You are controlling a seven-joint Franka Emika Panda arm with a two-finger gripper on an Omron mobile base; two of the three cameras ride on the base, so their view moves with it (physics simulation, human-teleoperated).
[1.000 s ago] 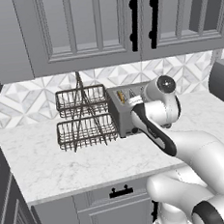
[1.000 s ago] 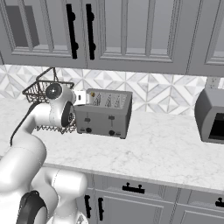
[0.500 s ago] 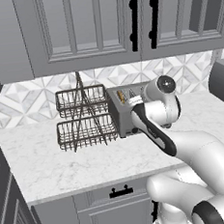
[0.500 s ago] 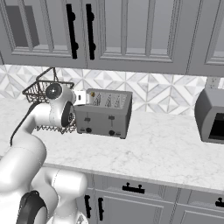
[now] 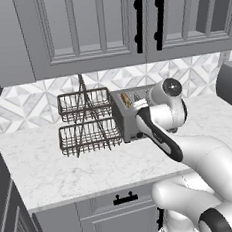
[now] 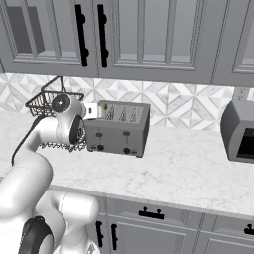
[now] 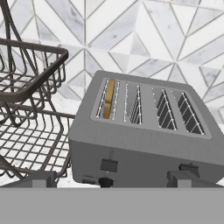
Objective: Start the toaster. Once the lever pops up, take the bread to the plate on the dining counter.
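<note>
The toaster [image 7: 144,131] lies just ahead of and below the end effector [image 7: 109,178], its long axis running across the hand view from left to right, its control face turned toward the end effector and its slots facing up. In the base views its long side runs along the backsplash [image 6: 173,101], front face toward the robot. It is a boxy brushed-steel body [image 6: 118,128] with four slots on top, two black levers [image 7: 109,165] and small dark knobs [image 7: 104,181] on the front. The left lever sits almost directly ahead of the end effector; the right one [image 7: 189,167] is further to its right.

The bread [image 7: 107,99] stands on edge in the leftmost slot, a thin golden-tan slice whose top edge shows along the slot, running away from the end effector. The other three slots show only their wire guides. In the left base view the slice is a small yellow sliver [image 5: 126,99] at the toaster's [image 5: 129,117] top.

The end effector is released, its two dark tips spread wide at the bottom of the hand view, one on each side of the left lever, gripping nothing. Whether it touches the toaster's front I cannot tell.

To the end effector's left, just beside the toaster, stands a two-tier wire basket rack [image 7: 30,109] on the marble desk [image 6: 188,163]; both tiers look bare [image 5: 86,122].
</note>
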